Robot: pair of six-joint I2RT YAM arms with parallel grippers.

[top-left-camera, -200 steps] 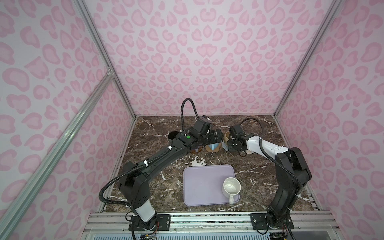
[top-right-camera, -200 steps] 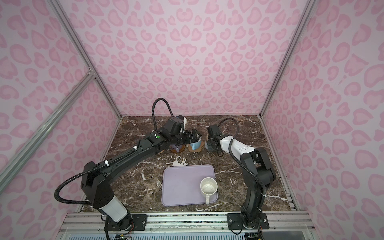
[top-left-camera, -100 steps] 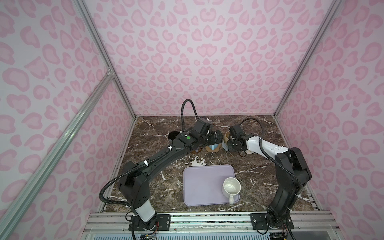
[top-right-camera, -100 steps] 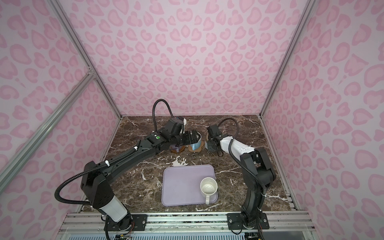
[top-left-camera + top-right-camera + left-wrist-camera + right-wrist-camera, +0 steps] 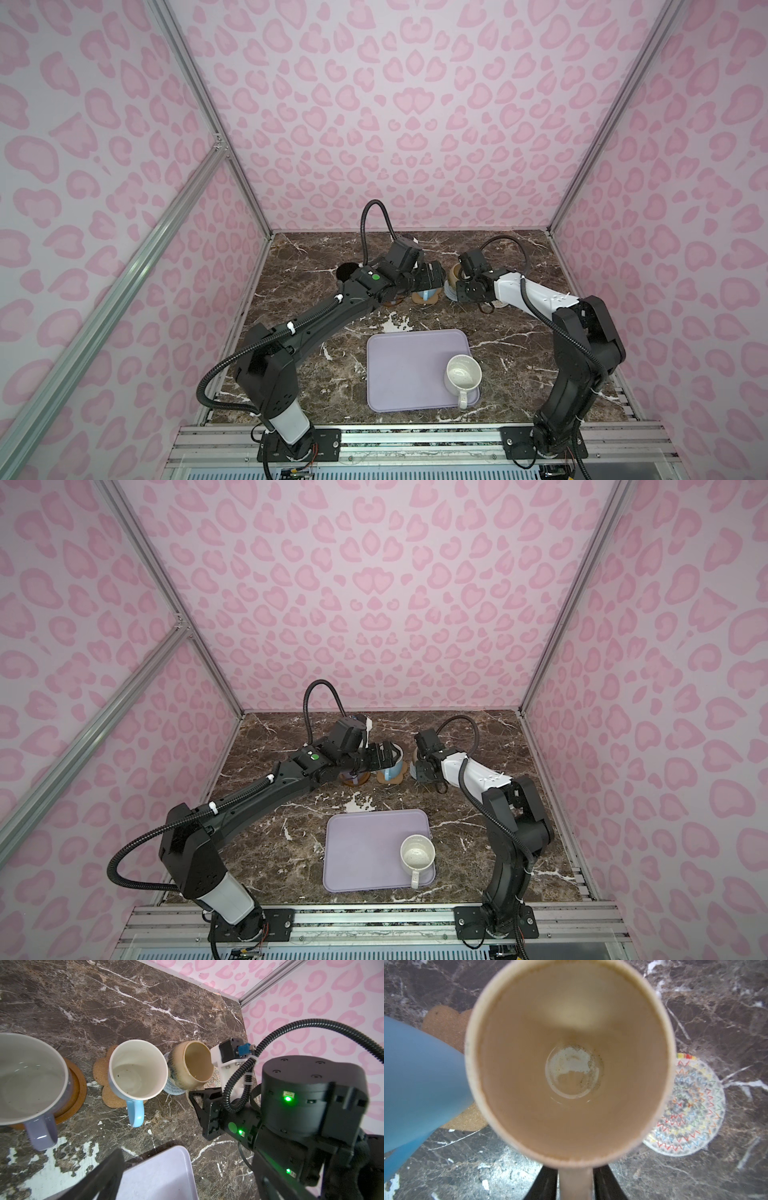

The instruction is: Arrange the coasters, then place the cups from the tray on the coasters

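L gripper [image 5: 388, 756] wide apart; R gripper [image 5: 575, 1180] straddles beige mug [image 5: 571, 1064] handle, can't tell if clamped.

Pink walls [image 5: 407, 124] with darker pink blotches are standing around the table [image 5: 316, 257] on three sides. The table is showing dark brown marble with white veins. Silver posts [image 5: 249, 195] are rising from the table's far corners, and a metal rail [image 5: 415, 436] is running along its near edge.
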